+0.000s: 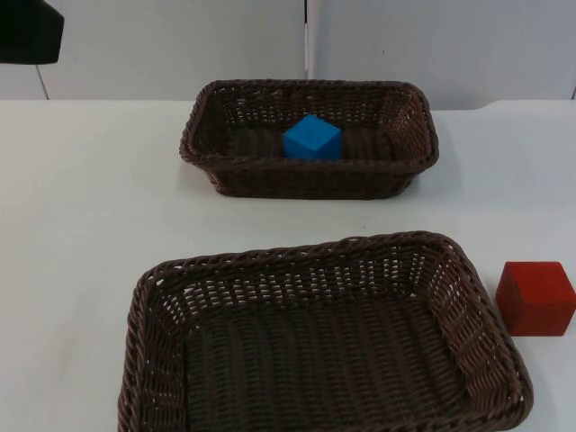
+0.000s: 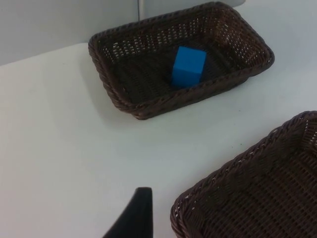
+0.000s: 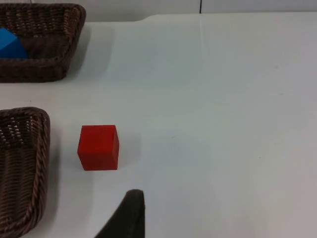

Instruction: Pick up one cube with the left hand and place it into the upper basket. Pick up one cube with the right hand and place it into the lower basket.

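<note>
A blue cube rests inside the upper basket, a dark brown wicker tray at the back of the table; the same cube lies in that basket in the left wrist view. The lower basket holds nothing. To its right a red cube sits on the bare table, a short gap from the rim. My left gripper hangs over the table left of both baskets. My right gripper hovers close to the red cube, apart from it. The left arm waits at the back left.
The white table top stretches open to the left of both baskets and between them. A grey partition wall closes the back. The red cube lies close to the lower basket's right side.
</note>
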{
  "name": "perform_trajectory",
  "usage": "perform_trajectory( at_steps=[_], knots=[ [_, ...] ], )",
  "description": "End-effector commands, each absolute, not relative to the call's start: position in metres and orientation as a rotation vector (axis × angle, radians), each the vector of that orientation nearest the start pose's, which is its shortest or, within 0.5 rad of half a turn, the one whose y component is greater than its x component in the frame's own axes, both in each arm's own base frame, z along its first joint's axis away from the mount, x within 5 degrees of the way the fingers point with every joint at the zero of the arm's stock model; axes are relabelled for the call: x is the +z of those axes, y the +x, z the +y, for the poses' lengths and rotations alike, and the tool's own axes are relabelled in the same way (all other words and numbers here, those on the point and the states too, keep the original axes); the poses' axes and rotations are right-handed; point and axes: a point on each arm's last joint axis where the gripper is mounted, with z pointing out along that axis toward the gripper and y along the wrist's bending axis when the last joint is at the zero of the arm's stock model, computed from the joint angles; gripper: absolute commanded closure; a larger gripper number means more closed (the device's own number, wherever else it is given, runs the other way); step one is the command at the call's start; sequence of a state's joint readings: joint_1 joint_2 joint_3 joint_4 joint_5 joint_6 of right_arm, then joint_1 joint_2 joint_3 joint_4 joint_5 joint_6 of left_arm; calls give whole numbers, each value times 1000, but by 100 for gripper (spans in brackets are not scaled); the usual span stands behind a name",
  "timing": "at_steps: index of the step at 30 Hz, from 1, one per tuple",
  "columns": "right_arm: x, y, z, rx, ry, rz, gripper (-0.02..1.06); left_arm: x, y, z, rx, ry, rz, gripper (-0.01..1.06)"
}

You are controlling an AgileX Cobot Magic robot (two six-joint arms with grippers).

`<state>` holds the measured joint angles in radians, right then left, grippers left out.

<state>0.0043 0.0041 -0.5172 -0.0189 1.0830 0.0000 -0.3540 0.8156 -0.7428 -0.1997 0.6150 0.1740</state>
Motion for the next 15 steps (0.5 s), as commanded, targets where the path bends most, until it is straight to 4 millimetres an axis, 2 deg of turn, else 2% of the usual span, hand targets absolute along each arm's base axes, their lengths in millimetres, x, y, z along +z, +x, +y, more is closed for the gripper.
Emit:
perform_trajectory(
  at_steps=[1, 8, 11, 15],
  knots=[
    [281, -7, -1, -21, -8, 2042, -1, 330, 144, -66, -342, 450, 2125, 6],
    [291, -2, -1, -23, -8, 2065, 0, 330, 144, -66, -342, 450, 2125, 6],
    [307, 12, -1, -25, -11, 2117, 0, 330, 144, -66, -351, 445, 2126, 6],
    [318, 29, -2, -32, -17, 2183, 0, 330, 144, -67, -355, 445, 2133, 6]
  ],
)
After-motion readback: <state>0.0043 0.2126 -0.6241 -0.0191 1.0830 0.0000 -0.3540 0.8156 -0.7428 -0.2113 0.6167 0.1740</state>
